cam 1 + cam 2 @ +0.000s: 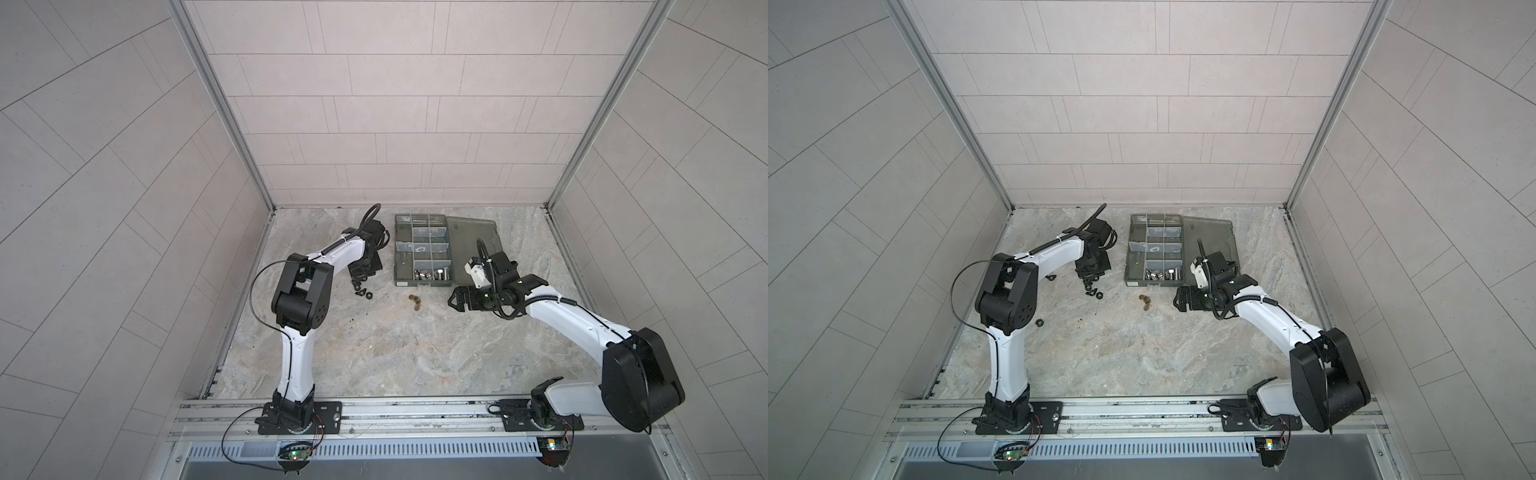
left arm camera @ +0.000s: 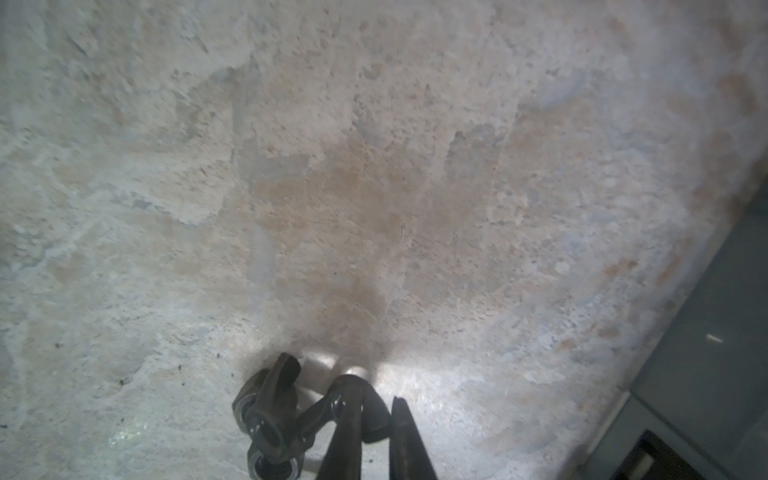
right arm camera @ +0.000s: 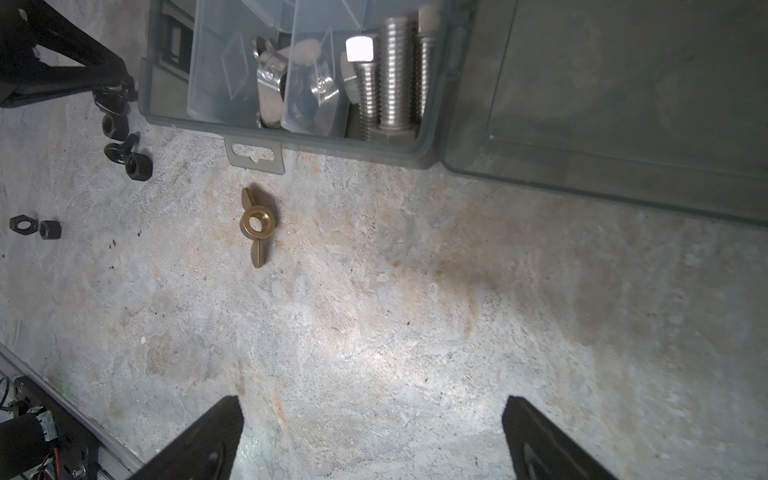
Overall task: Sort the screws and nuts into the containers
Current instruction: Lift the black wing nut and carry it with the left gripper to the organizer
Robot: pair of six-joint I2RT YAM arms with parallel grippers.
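Listing, top view: bolts (image 1: 440, 274) in near corner compartment of box (image 1: 422, 284), brass wing nut (image 1: 414, 300) loose just beside. Left wrist: left gripper (image 2: 374, 395) clamped on wing of black wing nut (image 2: 270, 415); light, hard, slick, likely to swivel. Right wrist: right gripper (image 3: 372, 401) spread wide, empty.

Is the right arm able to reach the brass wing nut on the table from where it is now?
Probably yes. The right gripper is open and empty, and only bare table lies between it and the brass wing nut.
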